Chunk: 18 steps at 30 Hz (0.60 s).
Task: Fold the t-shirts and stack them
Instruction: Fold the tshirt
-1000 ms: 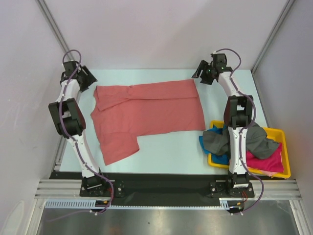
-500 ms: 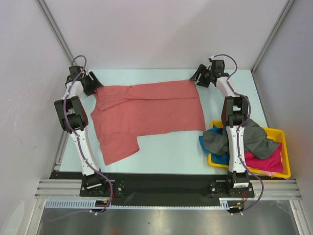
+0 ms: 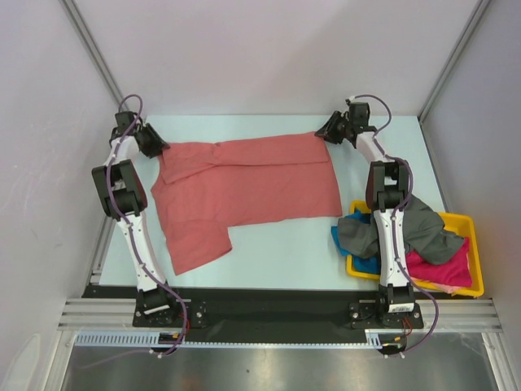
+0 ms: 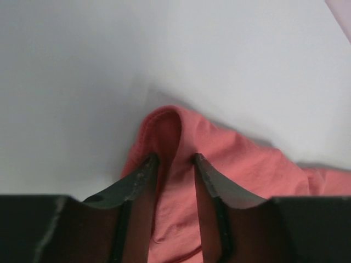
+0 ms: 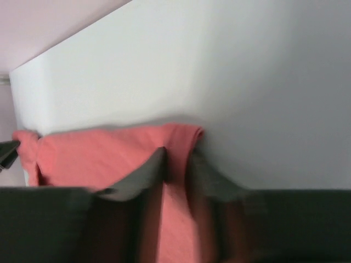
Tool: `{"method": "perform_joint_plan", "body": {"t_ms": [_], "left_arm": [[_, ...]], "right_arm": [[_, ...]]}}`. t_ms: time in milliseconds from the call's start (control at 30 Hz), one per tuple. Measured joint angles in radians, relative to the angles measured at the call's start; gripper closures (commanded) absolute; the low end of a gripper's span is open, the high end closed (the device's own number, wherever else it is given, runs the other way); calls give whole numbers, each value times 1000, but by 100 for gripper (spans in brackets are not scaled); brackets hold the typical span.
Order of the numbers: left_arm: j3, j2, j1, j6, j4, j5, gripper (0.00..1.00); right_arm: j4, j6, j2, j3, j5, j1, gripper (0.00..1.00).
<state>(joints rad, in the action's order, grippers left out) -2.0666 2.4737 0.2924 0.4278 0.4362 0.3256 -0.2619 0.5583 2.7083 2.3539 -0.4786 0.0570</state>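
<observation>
White table carries the salmon-red t-shirt lying flat with its far side folded over, left gripper and right gripper each closing on a 12 o'clock corner; next, fold toward 6 o'clock.

Lab test cell, plain white walls, aluminium frame rails, pale table

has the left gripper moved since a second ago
Yes. In the top view the left gripper has shifted right along the pale table's far edge onto the salmon-red cloth t-shirt's far-left corner, where its fingers are now closing on a fold.
</observation>
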Motion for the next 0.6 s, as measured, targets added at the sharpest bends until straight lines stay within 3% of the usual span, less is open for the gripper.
{"method": "perform_joint_plan", "body": {"t_ms": [67,233,433,467,500,600], "left_arm": [[0,3,5,19,-1,-3,75],[0,10,14,72,-1,-19,98],[-2,11,14,115,-1,-44,99],[-5,12,14,120,0,-47,94],[-8,13,14,122,2,-51,65],[-29,14,14,124,13,-58,26]], "right_arm": [[14,33,11,0,15,1,95],[83,142,18,-33,49,-8,100],[124,236,24,-40,95,-20,100],[126,245,28,-35,96,-22,80],[126,259,33,-28,95,-24,66],[145,278,36,-9,93,-29,36]]}}
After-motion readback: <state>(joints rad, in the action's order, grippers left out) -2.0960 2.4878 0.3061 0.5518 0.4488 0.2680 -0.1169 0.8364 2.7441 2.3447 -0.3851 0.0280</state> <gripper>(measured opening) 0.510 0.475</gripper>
